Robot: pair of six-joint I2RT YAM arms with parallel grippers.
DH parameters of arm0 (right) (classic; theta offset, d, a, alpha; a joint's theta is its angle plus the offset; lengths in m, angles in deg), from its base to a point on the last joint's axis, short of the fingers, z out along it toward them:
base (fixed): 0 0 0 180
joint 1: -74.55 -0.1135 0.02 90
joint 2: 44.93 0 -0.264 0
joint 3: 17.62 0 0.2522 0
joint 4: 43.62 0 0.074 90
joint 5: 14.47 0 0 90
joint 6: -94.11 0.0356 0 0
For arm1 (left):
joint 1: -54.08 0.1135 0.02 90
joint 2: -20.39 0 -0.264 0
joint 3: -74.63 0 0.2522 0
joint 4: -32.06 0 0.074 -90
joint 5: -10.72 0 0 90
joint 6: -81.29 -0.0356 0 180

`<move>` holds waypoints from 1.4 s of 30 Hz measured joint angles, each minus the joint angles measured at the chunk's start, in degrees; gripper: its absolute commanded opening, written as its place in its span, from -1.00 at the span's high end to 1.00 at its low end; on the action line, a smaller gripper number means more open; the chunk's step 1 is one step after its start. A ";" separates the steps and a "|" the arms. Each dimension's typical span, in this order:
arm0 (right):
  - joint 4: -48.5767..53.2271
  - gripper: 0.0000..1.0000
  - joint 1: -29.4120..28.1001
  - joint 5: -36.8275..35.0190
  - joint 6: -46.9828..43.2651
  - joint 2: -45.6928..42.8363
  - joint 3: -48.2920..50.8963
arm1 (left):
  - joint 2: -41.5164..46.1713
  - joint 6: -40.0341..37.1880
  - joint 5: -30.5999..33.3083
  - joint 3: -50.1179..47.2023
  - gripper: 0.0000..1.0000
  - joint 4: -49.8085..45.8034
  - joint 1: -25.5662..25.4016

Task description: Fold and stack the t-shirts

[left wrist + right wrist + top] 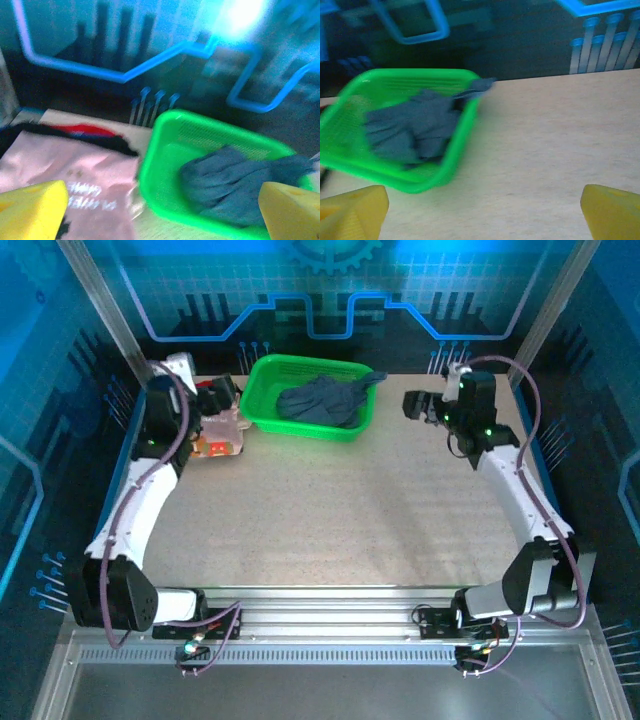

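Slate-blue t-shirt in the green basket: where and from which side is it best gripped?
Pinch the bunched folds at the middle of the slate-blue t-shirt, coming down from above: it lies crumpled inside the green basket, whose walls likely block sideways approaches.

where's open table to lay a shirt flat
The whole middle and near table is bare, from the green basket's front rim to the near edge. The far left corner is crowded: pink shirt beside the basket, which holds the slate-blue shirt.
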 measured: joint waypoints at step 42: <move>15.47 1.00 -11.43 5.51 22.91 24.39 -5.46 | -17.51 9.11 -7.04 13.57 -0.98 -24.70 -19.41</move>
